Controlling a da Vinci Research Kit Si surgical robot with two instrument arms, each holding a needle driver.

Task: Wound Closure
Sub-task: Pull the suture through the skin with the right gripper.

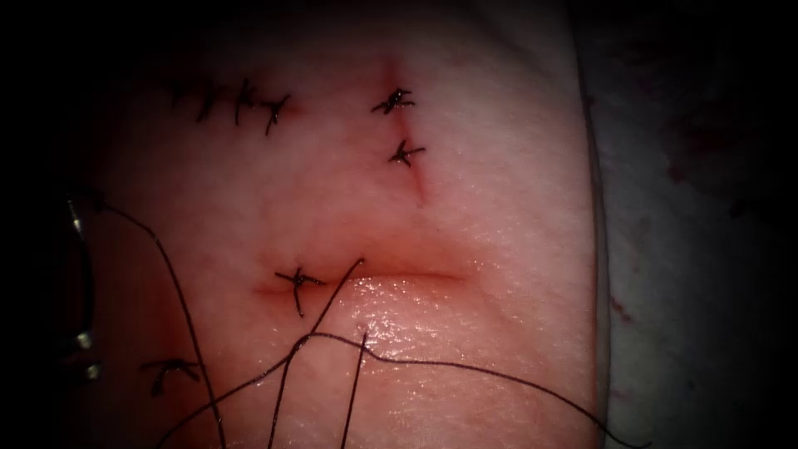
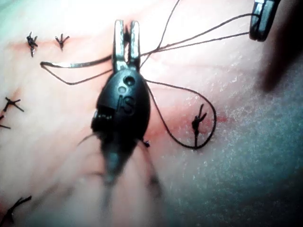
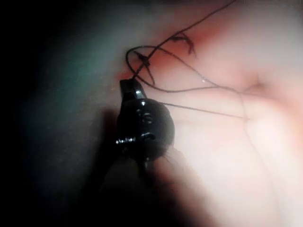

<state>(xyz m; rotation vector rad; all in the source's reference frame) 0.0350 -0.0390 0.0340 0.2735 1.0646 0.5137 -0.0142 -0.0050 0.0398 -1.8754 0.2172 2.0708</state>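
Closest to us, in the left wrist view, the left tool (image 2: 126,24) hovers over the tissue (image 2: 236,142) with its jaws slightly parted and gripping the curved needle. Loose strands of thread (image 2: 180,89) cross just at their base. The same view shows the right tool (image 2: 258,35), well apart from the left one, and two strands run taut to its tip. In the right wrist view the right tool (image 3: 129,85) has its jaws clenched on the thread (image 3: 189,89) beside a tied stitch (image 3: 182,40).

In the endoscope view the cut (image 1: 399,276) runs across the middle of the frame, with one knotted stitch (image 1: 298,280) at its left end. Thread (image 1: 331,298) loops over the lower centre. At the far left edge, left of the cut, is a curved glint we take for the needle (image 1: 76,220). The left tool holds it, and we cannot tell whether it sits in the tissue (image 1: 499,249).
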